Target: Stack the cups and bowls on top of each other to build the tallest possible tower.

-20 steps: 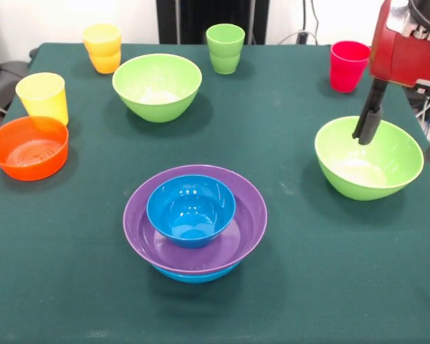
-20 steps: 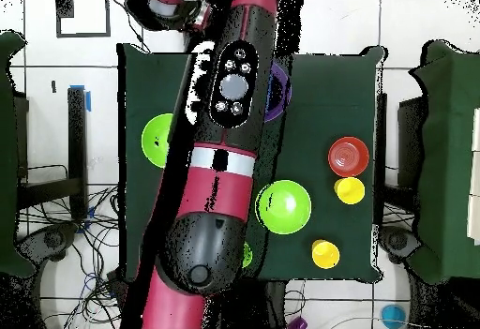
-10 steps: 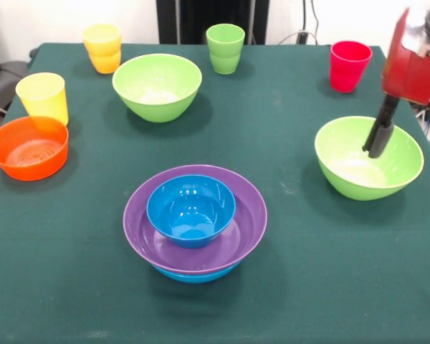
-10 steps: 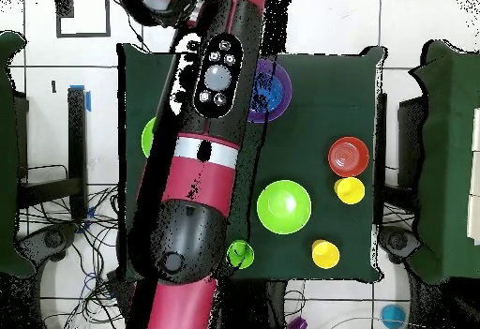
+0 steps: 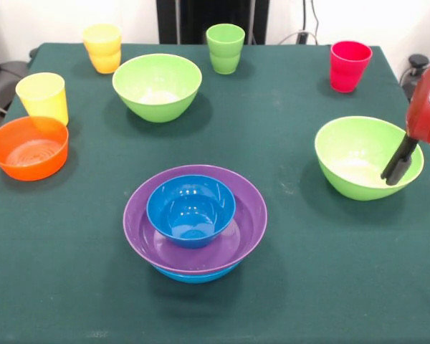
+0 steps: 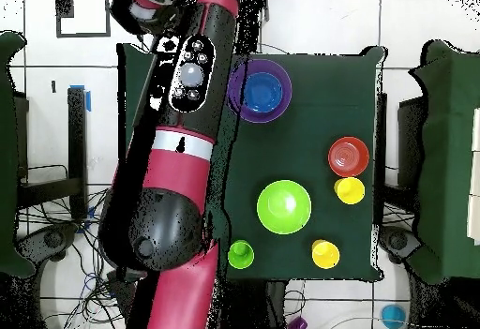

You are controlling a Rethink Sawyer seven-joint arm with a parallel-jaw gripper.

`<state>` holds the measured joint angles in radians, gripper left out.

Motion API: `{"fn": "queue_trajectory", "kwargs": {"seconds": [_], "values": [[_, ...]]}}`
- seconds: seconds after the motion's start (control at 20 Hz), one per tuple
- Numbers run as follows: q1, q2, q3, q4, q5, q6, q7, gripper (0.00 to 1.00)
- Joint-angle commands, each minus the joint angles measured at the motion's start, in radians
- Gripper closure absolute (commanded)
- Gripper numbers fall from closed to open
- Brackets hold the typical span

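So far tower = 3 bowls | 3 bowls, 4 cups loose | gripper at green bowl rim, open

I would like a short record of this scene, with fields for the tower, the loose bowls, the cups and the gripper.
tower: small blue bowl sits in the purple bowl, which sits in the large blue bowl
loose bowls: two light green bowls; orange bowl
cups: yellow, orange-yellow, light green, red, all standing apart
gripper: over the right-hand green bowl's rim; open
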<state>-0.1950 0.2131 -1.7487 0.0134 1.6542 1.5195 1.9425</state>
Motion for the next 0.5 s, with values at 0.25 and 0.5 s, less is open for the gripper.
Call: {"fn": "queue_trajectory", "kwargs": {"seconds": [0.25, 0.5], "values": [[0.012, 0.02, -0.198, 0.028, 0.1, 0.094, 0.176, 0.0], [0.053, 0.04, -0.116, 0.069, 0.019, 0.092, 0.189, 0.0]]}}
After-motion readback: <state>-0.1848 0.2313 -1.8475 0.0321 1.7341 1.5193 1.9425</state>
